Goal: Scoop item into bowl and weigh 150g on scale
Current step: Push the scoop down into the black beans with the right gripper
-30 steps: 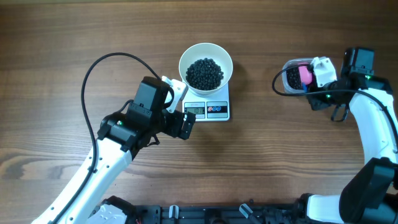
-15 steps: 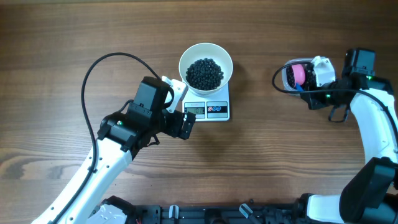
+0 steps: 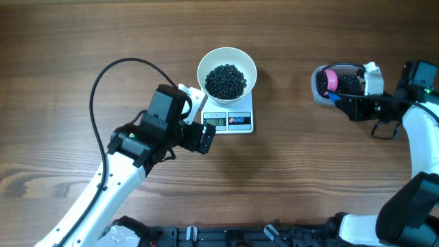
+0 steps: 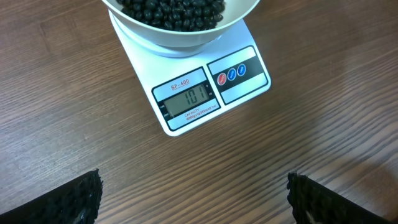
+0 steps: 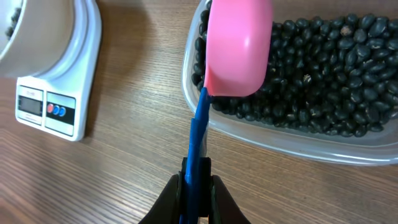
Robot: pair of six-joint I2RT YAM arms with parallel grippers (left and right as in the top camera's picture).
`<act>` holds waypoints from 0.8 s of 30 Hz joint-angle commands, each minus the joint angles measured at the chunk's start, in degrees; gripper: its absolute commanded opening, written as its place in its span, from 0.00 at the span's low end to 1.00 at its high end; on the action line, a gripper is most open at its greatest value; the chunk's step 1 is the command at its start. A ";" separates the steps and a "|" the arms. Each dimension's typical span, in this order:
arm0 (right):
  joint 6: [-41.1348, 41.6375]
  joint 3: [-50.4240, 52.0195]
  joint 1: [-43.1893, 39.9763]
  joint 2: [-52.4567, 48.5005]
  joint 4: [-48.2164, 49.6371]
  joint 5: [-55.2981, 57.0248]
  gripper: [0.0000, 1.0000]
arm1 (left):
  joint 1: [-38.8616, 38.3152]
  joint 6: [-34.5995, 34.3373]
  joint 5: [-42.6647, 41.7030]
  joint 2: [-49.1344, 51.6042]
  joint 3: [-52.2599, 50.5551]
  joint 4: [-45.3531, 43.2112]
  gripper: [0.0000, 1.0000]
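Overhead shows a brown wood-grain table (image 3: 68, 41) bearing scale (image 3: 230, 121), bowl (image 3: 201, 72) and tub (image 3: 316, 87).

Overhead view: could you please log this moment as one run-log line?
bowl: on scale, holding beans | display: 101 | right tool: shut on scoop handle, scoop in tub | left tool: open, empty, near scale

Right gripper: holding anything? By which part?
Yes: the right gripper is shut on the pink scoop, pinching the end of its blue handle, over the tub of beans. The left gripper is open, empty.
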State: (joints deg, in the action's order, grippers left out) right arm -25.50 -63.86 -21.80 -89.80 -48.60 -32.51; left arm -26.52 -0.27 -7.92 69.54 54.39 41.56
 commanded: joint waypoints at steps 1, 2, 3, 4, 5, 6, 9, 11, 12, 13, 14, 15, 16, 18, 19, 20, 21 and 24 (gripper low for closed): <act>0.24 0.59 -1.11 -0.74 -0.11 -5.55 0.04 | -0.26 -0.15 0.50 0.24 1.07 -0.15 1.00; 0.33 0.61 -1.38 -0.74 -0.13 -5.55 0.04 | -0.26 -0.15 0.50 0.24 1.07 -0.15 1.00; 0.94 0.61 -1.70 -0.74 -0.11 -5.53 0.04 | -0.26 -0.15 0.50 0.24 1.07 -0.15 1.00; 1.97 0.59 -2.03 -0.74 0.04 -5.53 0.04 | -0.26 -0.15 0.48 0.24 1.07 -0.15 1.00; 2.40 0.61 -2.27 -0.74 0.13 -5.57 0.04 | -0.26 -0.15 0.50 0.24 1.07 -0.15 1.00; 2.75 0.61 -2.54 -0.74 0.20 -5.55 0.04 | -0.26 -0.17 0.48 0.24 1.07 -0.15 1.00; 3.23 0.61 -3.39 -0.74 0.90 -5.55 0.04 | -0.26 -0.15 0.50 0.24 1.07 -0.15 1.00; 3.89 0.59 -3.89 -0.74 1.18 -5.55 0.04 | -0.26 -0.17 0.50 0.24 1.07 -0.15 1.00; 4.70 0.61 -4.20 -0.74 1.31 -5.55 0.04 | -0.26 -0.17 0.50 0.24 1.07 -0.15 1.00; 4.94 0.61 -4.48 -0.74 1.33 -5.68 0.04 | -0.26 -0.15 0.50 0.24 1.07 -0.15 1.00; 4.96 0.61 -4.74 -0.74 1.33 -6.05 0.04 | -0.26 -0.15 0.48 0.24 1.07 -0.15 1.00; 4.96 0.61 -4.98 -0.74 1.33 -6.27 0.04 | -0.26 -0.17 0.50 0.24 1.07 -0.15 1.00; 5.03 0.59 -5.25 -0.74 1.33 -6.60 0.04 | -0.26 -0.15 0.50 0.24 1.07 -0.15 1.00; 6.34 0.59 -5.79 -0.74 1.31 -6.62 0.04 | -0.26 -0.15 0.50 0.24 1.07 -0.15 1.00; 6.69 0.61 -6.10 -0.74 1.31 -6.99 0.04 | -0.26 -0.17 0.48 0.24 1.07 -0.15 1.00; 6.69 0.59 -6.40 -0.74 1.16 -7.98 0.04 | -0.26 -0.15 0.50 0.24 1.07 -0.15 1.00; 6.67 0.61 -6.67 -0.74 1.09 -9.05 0.04 | -0.26 -0.17 0.48 0.24 1.07 -0.15 1.00; 6.88 0.61 -7.72 -0.74 0.94 -13.14 0.04 | -0.26 -0.17 0.48 0.24 1.07 -0.15 1.00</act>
State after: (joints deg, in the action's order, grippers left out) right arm -19.64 -63.77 -28.38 -89.80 -47.62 -38.89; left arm -26.52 -0.27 -7.92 69.54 54.39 41.56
